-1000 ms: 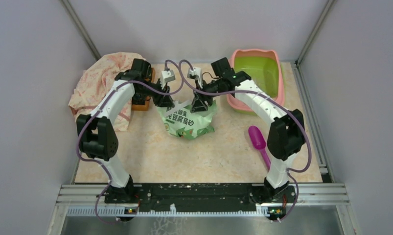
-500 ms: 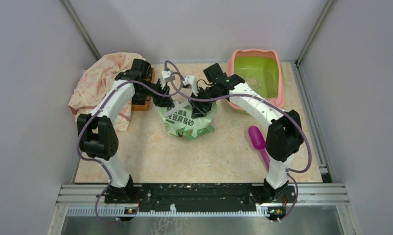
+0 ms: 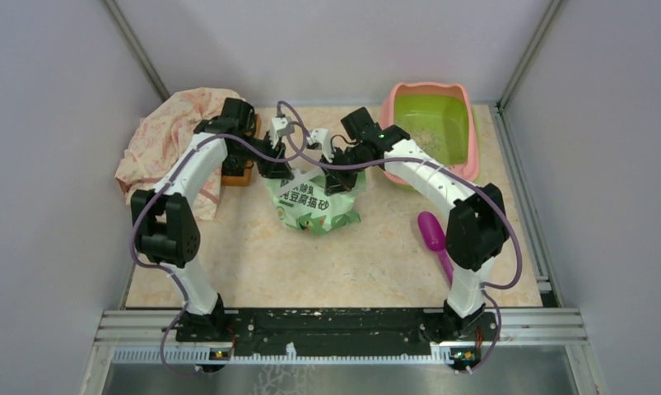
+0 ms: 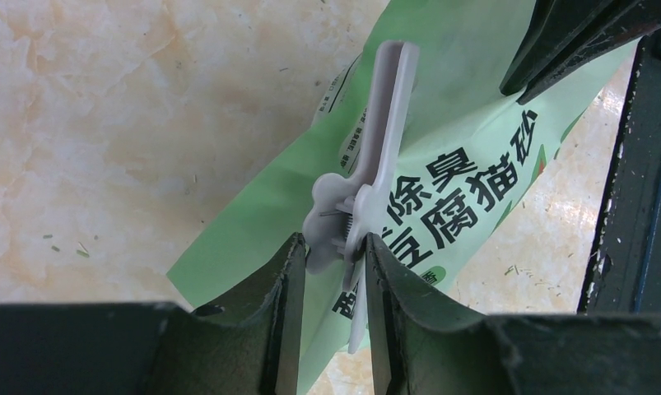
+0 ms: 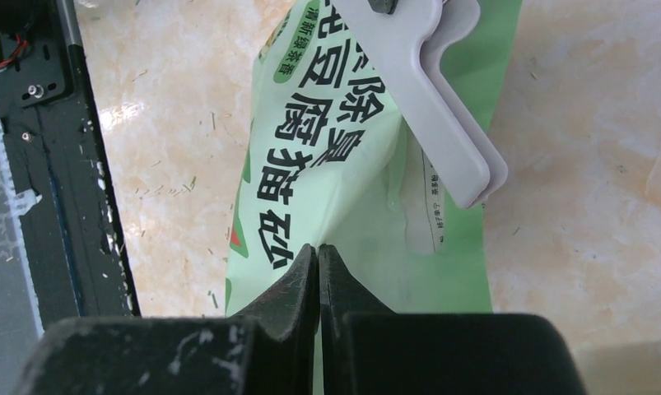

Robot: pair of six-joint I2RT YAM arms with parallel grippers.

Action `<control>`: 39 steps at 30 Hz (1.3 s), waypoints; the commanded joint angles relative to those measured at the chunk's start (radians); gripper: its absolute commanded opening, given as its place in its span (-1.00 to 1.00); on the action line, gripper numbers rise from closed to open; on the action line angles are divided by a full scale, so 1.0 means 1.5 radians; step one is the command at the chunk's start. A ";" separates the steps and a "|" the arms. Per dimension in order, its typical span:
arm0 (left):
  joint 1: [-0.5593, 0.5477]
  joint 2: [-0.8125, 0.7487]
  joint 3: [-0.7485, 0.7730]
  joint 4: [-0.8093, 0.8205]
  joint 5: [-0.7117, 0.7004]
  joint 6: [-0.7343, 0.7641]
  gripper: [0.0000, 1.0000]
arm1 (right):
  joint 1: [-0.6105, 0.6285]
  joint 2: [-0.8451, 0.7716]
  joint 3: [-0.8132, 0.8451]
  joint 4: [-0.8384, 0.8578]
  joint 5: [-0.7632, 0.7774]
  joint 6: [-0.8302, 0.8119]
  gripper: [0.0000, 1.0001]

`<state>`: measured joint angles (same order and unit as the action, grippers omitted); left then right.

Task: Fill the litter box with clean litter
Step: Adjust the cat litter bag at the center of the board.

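My left gripper (image 4: 333, 243) clamped on white clip (image 4: 376, 148) handles, judged to spring it off green bag (image 4: 475, 115). My right gripper (image 5: 318, 251) pinched together on bag film, steadying. Target litter box (image 3: 473, 136) far right on worktop (image 3: 310, 263), apart from bag.

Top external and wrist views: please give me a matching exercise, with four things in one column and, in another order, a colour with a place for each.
Things:
1. litter box
2. bag
3. scoop
4. clip

Colour and place:
A. purple, lying on the right, nearer than the litter box
B. white, between the fingers of the left claw
C. pink rim and green basin, far right corner
D. light green with print, in the middle

Pairs: 1-C; 2-D; 3-A; 4-B
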<state>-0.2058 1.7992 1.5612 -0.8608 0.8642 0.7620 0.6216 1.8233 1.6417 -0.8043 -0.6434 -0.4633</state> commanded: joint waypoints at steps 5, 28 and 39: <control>0.008 0.029 0.068 -0.022 0.004 0.005 -0.36 | -0.022 -0.002 0.026 0.100 0.041 0.031 -1.00; 0.023 0.122 0.196 -0.112 0.079 0.021 -0.55 | -0.131 -0.047 0.005 0.323 -0.045 0.122 -1.00; -0.003 0.124 0.196 -0.117 0.064 0.018 -0.56 | -0.150 -0.052 0.037 0.280 -0.085 0.155 -0.54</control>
<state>-0.2028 1.9732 1.8366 -1.0050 0.9436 0.7746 0.4080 1.8153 1.7153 -0.4164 -0.7132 -0.2775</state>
